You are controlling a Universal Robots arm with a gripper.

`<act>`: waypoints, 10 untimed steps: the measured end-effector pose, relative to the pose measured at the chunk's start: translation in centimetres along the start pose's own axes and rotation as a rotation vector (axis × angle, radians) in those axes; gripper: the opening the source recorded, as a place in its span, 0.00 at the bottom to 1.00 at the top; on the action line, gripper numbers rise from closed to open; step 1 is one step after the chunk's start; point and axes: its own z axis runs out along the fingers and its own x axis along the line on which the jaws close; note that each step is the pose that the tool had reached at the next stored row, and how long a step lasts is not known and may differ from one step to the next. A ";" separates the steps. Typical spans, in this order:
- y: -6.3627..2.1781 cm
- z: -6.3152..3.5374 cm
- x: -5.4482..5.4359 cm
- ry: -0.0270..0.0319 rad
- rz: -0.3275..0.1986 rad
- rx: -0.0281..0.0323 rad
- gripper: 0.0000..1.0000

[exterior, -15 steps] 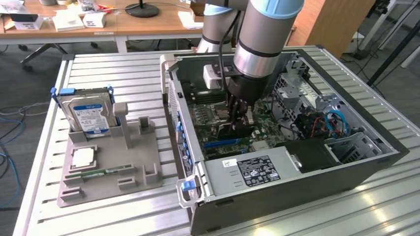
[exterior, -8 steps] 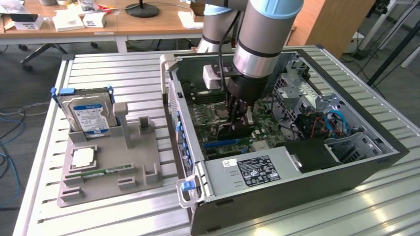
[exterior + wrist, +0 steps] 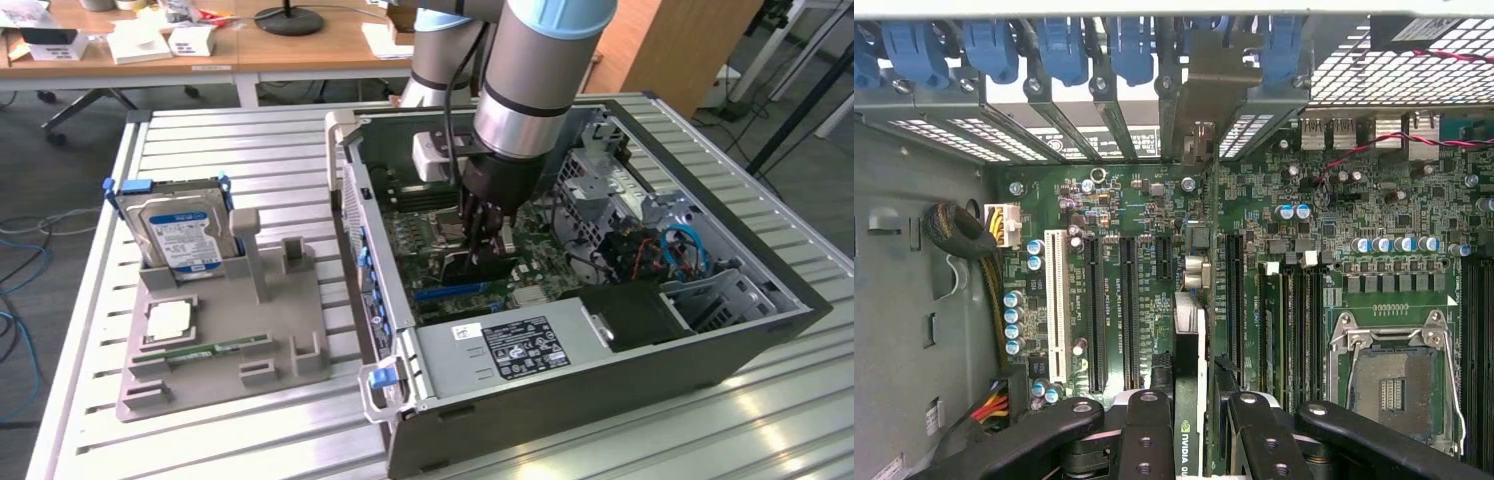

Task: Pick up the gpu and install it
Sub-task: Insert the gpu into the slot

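Our claw [image 3: 487, 238] is clamped narrowly on the gpu [image 3: 1187, 400], holding it edge-on inside the computer case [image 3: 561, 420] so that its bracket faces the rear openings. We judge it is aligned over a black expansion slot, between the white PCI slot [image 3: 1057, 310] and the empty CPU socket [image 3: 1394, 375].

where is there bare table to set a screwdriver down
Bare table slats behind the hard drive, and at the near corner beside the computer case. Crowded inside the case, where the gripper holds the gpu.

Ribbed brushed-metal table [image 3: 240, 150]; matt grey plastic stand [image 3: 274, 325]; dark matt metal case [image 3: 601, 400]; glossy blue plastic clips [image 3: 1064, 45]; gpu [image 3: 1189, 340] with dull metal bracket; matt black gripper [image 3: 1194, 405].
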 end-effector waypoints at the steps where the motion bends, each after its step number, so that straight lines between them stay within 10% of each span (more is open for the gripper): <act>1: 0.00 0.00 0.0 0.0000 0.000 0.0001 0.26; 10: 0.00 0.00 0.0 -0.0002 -0.001 0.0048 0.26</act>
